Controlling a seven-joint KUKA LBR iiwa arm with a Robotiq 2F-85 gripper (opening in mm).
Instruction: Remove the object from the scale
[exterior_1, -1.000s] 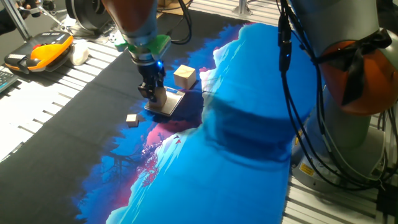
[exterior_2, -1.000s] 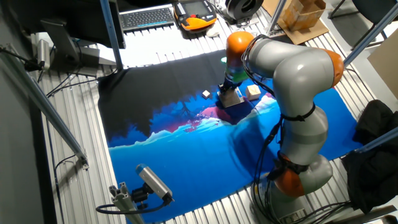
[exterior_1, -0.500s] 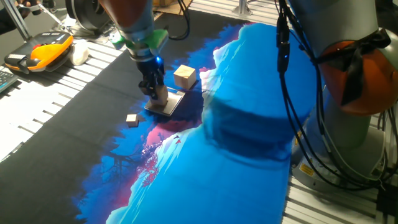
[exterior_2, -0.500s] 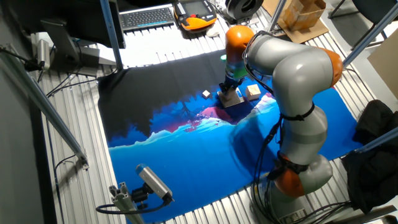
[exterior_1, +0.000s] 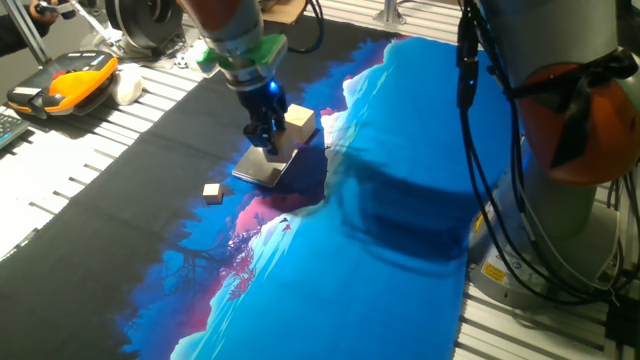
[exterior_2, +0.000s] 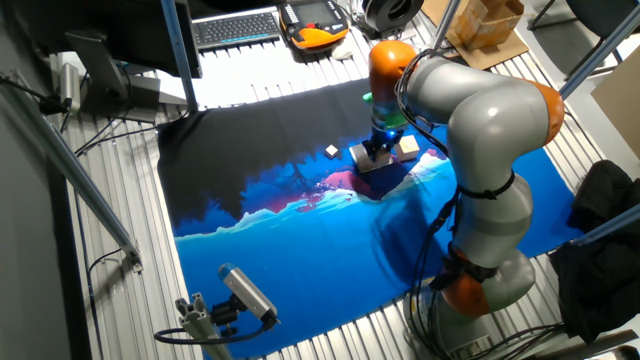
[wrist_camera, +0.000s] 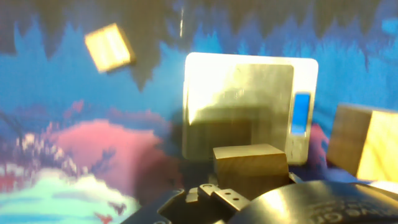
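My gripper (exterior_1: 268, 142) is shut on the mid-sized tan wooden cube (wrist_camera: 250, 163) and holds it a little above the scale (exterior_1: 262, 170). In the hand view the scale (wrist_camera: 239, 93) is a bare silvery plate with a small blue display, and the cube hangs in front of its near edge. The other fixed view shows the gripper (exterior_2: 380, 148) over the scale (exterior_2: 366, 162). The larger tan cube (exterior_1: 298, 122) stands just beyond the scale, close to the gripper; it shows at the right in the hand view (wrist_camera: 364, 142).
A tiny tan cube (exterior_1: 212, 192) lies on the dark cloth left of the scale, also in the hand view (wrist_camera: 109, 46). An orange handheld unit (exterior_1: 70, 82) lies at the far left. The arm's base and cables (exterior_1: 560, 130) stand at the right.
The gripper has risen off the scale with the cube in it and shifted toward the larger cube. The scale plate is now bare.
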